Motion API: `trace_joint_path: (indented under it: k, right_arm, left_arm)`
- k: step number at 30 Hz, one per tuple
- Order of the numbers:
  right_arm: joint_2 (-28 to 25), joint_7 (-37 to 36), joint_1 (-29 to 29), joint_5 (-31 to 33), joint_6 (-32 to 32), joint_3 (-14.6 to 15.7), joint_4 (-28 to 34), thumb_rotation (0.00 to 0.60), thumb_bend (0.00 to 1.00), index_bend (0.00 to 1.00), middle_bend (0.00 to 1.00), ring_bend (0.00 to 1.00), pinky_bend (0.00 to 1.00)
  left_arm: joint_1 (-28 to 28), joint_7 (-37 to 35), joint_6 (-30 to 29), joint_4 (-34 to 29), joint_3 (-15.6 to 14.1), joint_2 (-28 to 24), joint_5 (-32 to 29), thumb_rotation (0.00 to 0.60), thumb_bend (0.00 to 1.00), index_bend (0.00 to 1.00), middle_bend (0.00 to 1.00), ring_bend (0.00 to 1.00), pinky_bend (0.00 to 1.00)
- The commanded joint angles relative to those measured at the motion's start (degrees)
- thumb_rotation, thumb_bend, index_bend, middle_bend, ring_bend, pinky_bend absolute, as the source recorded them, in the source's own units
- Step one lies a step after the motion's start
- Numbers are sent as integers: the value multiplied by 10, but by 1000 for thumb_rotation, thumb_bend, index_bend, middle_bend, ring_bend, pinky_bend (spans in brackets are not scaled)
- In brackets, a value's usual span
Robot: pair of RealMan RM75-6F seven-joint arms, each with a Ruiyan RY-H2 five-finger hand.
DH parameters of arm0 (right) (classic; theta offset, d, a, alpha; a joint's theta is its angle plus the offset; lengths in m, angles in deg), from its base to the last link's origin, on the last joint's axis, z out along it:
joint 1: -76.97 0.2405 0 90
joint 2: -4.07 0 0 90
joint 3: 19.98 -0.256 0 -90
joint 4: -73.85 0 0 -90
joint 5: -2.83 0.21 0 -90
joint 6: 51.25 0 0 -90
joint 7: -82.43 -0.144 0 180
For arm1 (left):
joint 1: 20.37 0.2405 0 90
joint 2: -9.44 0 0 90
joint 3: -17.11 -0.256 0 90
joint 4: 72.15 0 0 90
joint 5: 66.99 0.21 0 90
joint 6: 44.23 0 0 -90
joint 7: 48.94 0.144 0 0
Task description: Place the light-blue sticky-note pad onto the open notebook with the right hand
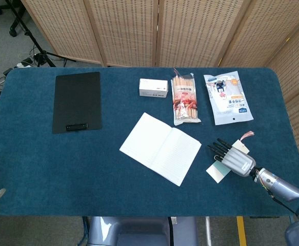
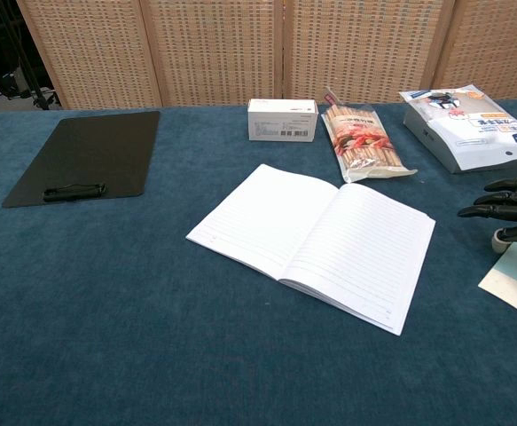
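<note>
Light-blue sticky-note pad [image 1: 218, 169] flat near bench's right front corner: likely light, thin, flexible; pinch free edge. Right hand [image 1: 235, 158] above, fingers [image 2: 499, 198] spread, empty. Open notebook [image 1: 160, 147] mid-bench.

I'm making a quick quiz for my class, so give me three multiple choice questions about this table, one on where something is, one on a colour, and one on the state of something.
1. Where does the clipboard lie, seen from the head view?
A. far left of the table
B. on the notebook
C. under the right hand

2. What colour is the sticky-note pad?
A. red
B. light blue
C. black

3. What state is the notebook in?
A. closed
C. standing upright
B. open, flat on the table

Answers:
1 A, it sits on the blue cloth well left of everything else.
2 B, its pale blue face shows beside the right hand.
3 B, both lined pages face up in the chest view.
</note>
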State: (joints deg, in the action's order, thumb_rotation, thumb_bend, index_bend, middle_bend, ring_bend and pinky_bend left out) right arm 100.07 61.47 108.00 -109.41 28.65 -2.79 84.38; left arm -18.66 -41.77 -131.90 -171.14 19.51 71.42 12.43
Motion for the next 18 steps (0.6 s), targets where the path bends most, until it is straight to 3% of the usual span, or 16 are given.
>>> trace_joint_path:
  k: [1,10,18]
  right_arm:
    - [1,0,0,2,1,0,2,600,0,578,0,0,0]
    - [3,0,-4,9,20,0,5,600,104,645,0,0,0]
    - [-1,11,-2,18,52,-8,8,600,105,645,0,0,0]
  left_arm:
    - [-1,0,1,-1,1,-1,-1,600,0,0,0,0,0]
    - [-1,-4,2,-2,1,-4,-1,600,0,0,0,0,0]
    - [-1,-9,2,-1,1,-5,-1,600,0,0,0,0,0]
